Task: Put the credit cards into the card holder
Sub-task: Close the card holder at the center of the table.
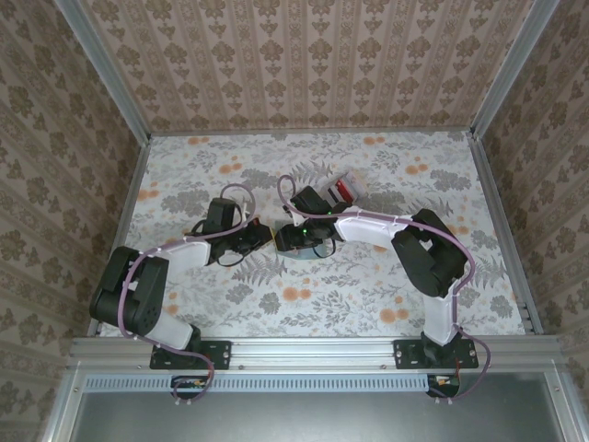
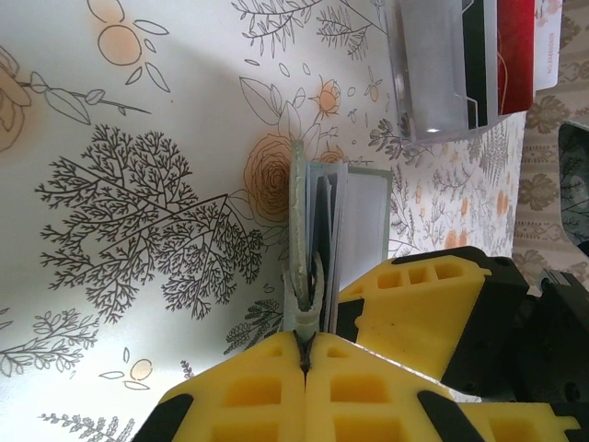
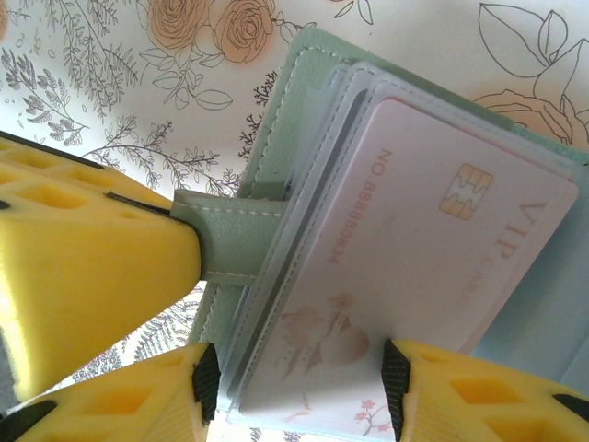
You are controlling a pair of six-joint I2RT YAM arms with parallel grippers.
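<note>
Pinches the strap tab (image 3: 230, 232) of the card holder (image 3: 293, 92) in the left gripper (image 2: 304, 354), yellow fingers pressed flat together on it. Finds the holder near the middle of the floral table (image 1: 386, 276), between the two wrists, open, with the grey-green cover underneath and the inner sleeves facing the right wrist camera; seen edge-on from the left wrist. Shows a pale card (image 3: 433, 249), marked VIP and bearing a gold chip, lying face-up on the sleeve stack; hard to tell how far tucked in. Spreads the right gripper (image 3: 299, 387) around the near end of that card and the sleeves, jaws well apart, one black pad (image 3: 394, 382) just beside the card's edge and the other beside the sleeve stack: released, not grasping. Farther back on the table, apart from the holder: a clear tray (image 2: 433, 74) with more cards standing in it, among them a red card (image 2: 515, 46).
</note>
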